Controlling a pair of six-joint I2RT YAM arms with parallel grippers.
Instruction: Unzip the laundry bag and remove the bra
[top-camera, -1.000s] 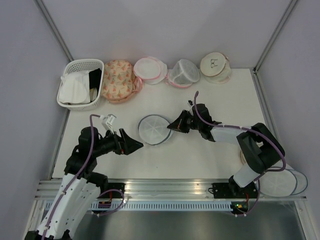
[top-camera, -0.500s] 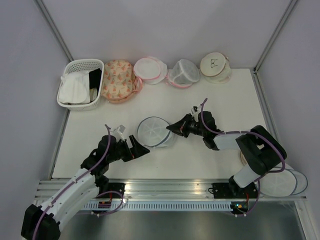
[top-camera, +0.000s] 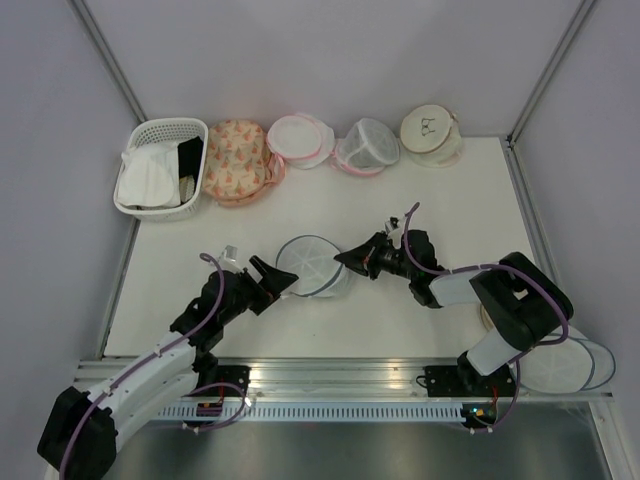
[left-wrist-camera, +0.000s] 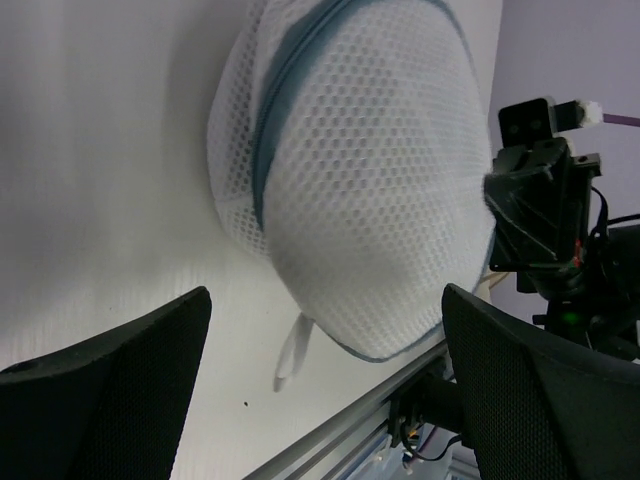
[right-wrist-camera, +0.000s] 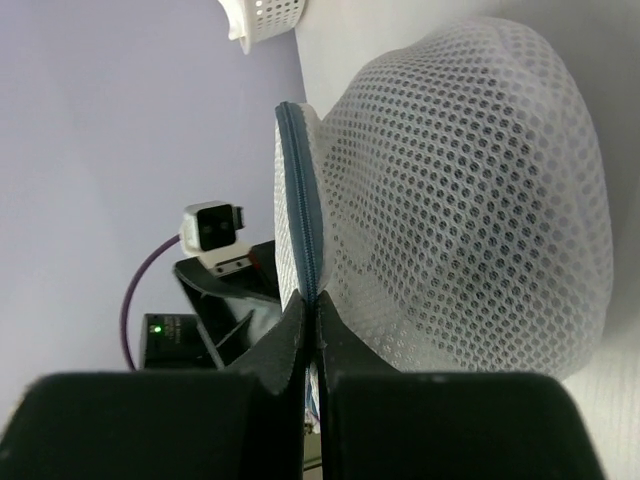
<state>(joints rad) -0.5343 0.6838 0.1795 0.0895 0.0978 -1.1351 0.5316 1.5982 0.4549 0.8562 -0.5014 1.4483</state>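
Observation:
The laundry bag (top-camera: 308, 262), round white mesh with a grey-blue zipper rim, lies in the middle of the table. My right gripper (top-camera: 345, 257) is at its right edge. In the right wrist view the gripper (right-wrist-camera: 312, 312) is shut on the zipper rim (right-wrist-camera: 297, 200) of the bag (right-wrist-camera: 470, 200). My left gripper (top-camera: 272, 276) is open at the bag's left edge. In the left wrist view its fingers (left-wrist-camera: 110, 390) stand wide apart just short of the bag (left-wrist-camera: 370, 180), touching nothing. A white loop tab (left-wrist-camera: 292, 350) hangs from the bag. The bra does not show.
A white basket (top-camera: 170, 124) with cloth stands at the back left. Beside it along the back are a floral pink bag (top-camera: 235, 160), two pink-trimmed mesh bags (top-camera: 300, 140) and a beige round bag (top-camera: 430, 135). Flat round mesh bags (top-camera: 560, 365) lie at the near right.
My left arm has dropped low and reached right until its open gripper is at the bag's left edge. My right gripper stays shut at the bag's right edge.

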